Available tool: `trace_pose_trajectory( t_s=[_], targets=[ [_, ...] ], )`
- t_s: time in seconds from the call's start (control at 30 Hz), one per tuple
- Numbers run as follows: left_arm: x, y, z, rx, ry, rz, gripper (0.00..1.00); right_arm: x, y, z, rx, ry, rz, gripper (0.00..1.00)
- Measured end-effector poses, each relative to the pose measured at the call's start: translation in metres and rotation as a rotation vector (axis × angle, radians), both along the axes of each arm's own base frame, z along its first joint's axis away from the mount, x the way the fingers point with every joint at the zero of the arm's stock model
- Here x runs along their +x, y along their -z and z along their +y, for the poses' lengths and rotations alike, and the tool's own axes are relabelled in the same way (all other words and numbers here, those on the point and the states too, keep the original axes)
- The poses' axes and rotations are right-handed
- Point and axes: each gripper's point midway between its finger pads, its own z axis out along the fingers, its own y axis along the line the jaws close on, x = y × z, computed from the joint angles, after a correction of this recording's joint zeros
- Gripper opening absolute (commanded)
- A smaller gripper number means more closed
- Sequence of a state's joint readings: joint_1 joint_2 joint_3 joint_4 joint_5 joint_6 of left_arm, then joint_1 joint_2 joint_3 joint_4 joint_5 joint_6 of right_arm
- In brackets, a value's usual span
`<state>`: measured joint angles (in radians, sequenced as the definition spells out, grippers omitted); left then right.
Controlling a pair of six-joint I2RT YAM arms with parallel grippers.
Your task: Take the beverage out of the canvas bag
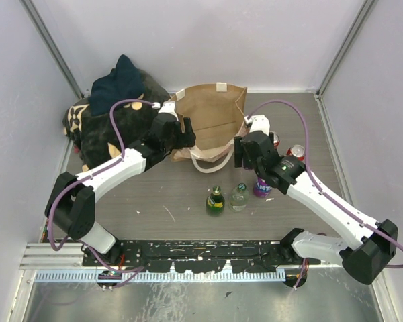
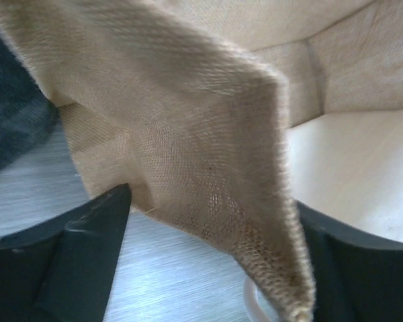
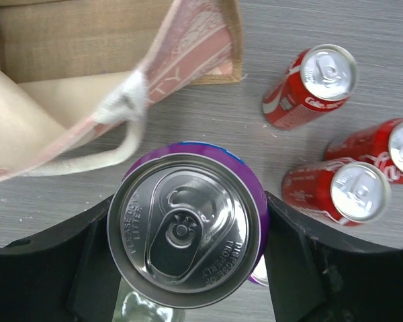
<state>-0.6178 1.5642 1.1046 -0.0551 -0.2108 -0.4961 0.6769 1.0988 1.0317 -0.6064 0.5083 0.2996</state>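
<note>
The tan canvas bag lies at the back middle of the table with its mouth facing the arms, and its cream handles trail in front. My left gripper is open at the bag's left front edge. In the left wrist view its jaws stand wide on either side of a fold of the bag's fabric. My right gripper is at the bag's right front corner. It is shut on a purple can, held upright above the table. The bag's pinkish printed side shows beside it.
Three red cans stand right of the bag. Another purple can, a clear bottle and a green bottle stand in front. A black bag with tan pattern and a dark blue cloth lie at back left.
</note>
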Motion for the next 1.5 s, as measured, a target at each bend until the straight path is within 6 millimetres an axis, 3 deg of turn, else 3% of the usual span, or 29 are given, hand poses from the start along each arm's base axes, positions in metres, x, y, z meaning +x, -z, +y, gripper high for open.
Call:
trace_pose_trajectory(
  t_s=[0.27,0.43,0.63,0.87,0.97,1.03,1.13,1.23,1.5],
  targets=[
    [0.002,-0.01,0.002,0.001,0.005,-0.03,0.98,0.026,0.031,0.013,0.048,-0.005,0.043,0.01],
    [-0.001,-0.032,0.005,-0.008,0.016,-0.082,0.98,0.036,0.07,-0.007,0.066,0.05,0.11,0.01],
    [-0.004,-0.061,0.01,-0.018,0.029,-0.153,0.98,0.034,0.114,-0.024,0.075,0.082,0.194,0.01],
    [-0.007,-0.073,0.014,0.005,0.047,-0.19,0.98,0.043,0.124,-0.012,0.111,0.044,0.182,0.06],
    [-0.01,-0.07,0.016,0.022,0.051,-0.181,0.98,0.049,0.128,-0.008,0.115,0.036,0.172,0.17],
    [-0.013,-0.069,0.019,0.032,0.05,-0.176,0.98,0.052,0.132,-0.008,0.109,0.032,0.175,0.35],
    [-0.019,-0.067,0.025,0.042,0.045,-0.177,0.98,0.053,0.139,-0.007,0.095,0.027,0.185,0.78],
    [-0.023,-0.07,0.033,0.048,0.03,-0.188,0.98,0.054,0.14,-0.008,0.094,0.029,0.18,0.98],
    [-0.036,-0.08,0.053,0.064,-0.013,-0.216,0.98,0.056,0.129,-0.01,0.1,0.037,0.14,1.0]
  ],
)
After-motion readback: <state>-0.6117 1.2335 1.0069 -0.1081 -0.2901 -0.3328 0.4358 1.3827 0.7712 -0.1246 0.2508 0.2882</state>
